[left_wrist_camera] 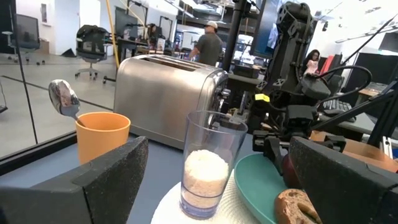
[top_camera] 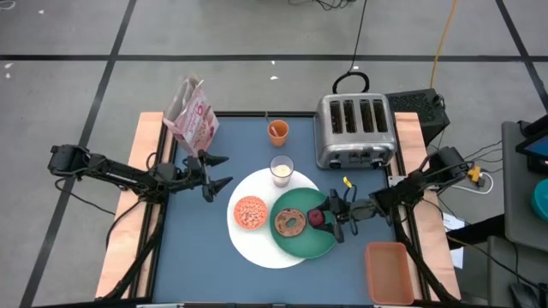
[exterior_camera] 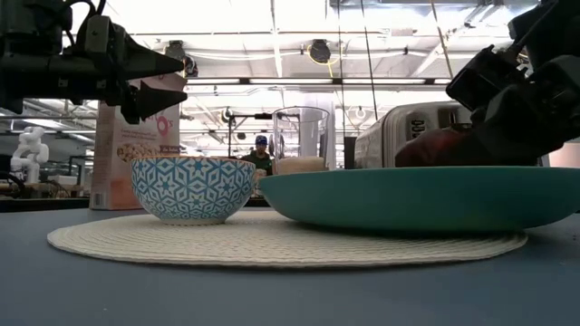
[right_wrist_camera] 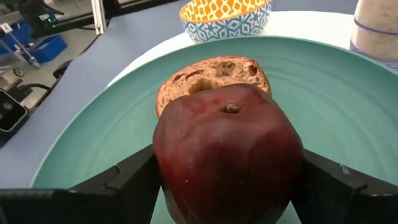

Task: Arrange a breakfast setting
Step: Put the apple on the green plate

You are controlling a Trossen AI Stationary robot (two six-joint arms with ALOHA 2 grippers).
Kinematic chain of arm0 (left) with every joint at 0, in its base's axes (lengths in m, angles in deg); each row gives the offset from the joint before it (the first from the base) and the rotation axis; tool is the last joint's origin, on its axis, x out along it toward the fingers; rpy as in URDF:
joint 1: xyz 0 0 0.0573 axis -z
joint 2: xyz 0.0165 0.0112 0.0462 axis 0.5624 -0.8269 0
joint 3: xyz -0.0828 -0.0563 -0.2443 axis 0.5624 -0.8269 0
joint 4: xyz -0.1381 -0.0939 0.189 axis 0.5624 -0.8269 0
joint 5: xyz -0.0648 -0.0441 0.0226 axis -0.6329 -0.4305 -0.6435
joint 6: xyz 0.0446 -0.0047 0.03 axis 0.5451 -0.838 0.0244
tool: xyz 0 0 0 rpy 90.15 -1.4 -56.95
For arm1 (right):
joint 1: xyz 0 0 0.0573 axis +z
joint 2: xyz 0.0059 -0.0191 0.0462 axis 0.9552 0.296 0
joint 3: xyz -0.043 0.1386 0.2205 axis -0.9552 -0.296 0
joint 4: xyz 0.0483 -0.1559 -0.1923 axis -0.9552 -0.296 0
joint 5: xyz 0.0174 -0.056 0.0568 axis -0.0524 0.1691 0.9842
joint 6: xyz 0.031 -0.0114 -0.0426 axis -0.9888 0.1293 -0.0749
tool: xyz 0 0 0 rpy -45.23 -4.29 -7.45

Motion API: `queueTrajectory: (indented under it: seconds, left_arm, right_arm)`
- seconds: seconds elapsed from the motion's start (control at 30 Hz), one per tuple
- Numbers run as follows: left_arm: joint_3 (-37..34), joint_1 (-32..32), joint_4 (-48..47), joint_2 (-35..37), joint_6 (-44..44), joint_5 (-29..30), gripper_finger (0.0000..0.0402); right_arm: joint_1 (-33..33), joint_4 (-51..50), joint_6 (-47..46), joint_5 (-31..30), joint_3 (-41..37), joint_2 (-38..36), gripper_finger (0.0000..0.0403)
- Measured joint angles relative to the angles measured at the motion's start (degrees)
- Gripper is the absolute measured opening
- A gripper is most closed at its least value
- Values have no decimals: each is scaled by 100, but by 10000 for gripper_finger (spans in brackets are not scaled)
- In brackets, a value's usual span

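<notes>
1. Blue table [top_camera: 205,248] carries a large white round placemat [top_camera: 248,244] with the green round plate [top_camera: 300,241] overlapping its right side.
2. Right tool [top_camera: 330,217] clamps the dark red fruit [right_wrist_camera: 227,152] on the green plate, touching the brown bagel [right_wrist_camera: 214,71].
3. Left tool [top_camera: 216,171] hangs spread and empty near the pink cereal box [top_camera: 193,115].

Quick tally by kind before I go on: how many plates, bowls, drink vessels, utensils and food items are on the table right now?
Plates: 1, green round plate
Bowls: 1, small patterned cereal bowl
Drink vessels: 2, clear milk glass, orange cup
Utensils: 1, spoon standing in the cup
Food: 2, brown bagel, dark red fruit
Total: 7
</notes>
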Motion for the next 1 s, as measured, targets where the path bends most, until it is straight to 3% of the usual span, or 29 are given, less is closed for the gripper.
queueTrajectory:
  seconds: [1.0]
  left_arm:
    - [0, -1, -1, 0, -20, 2, 390]
  right_arm:
    - [0, -106, -10, -26, 2, -8, 302]
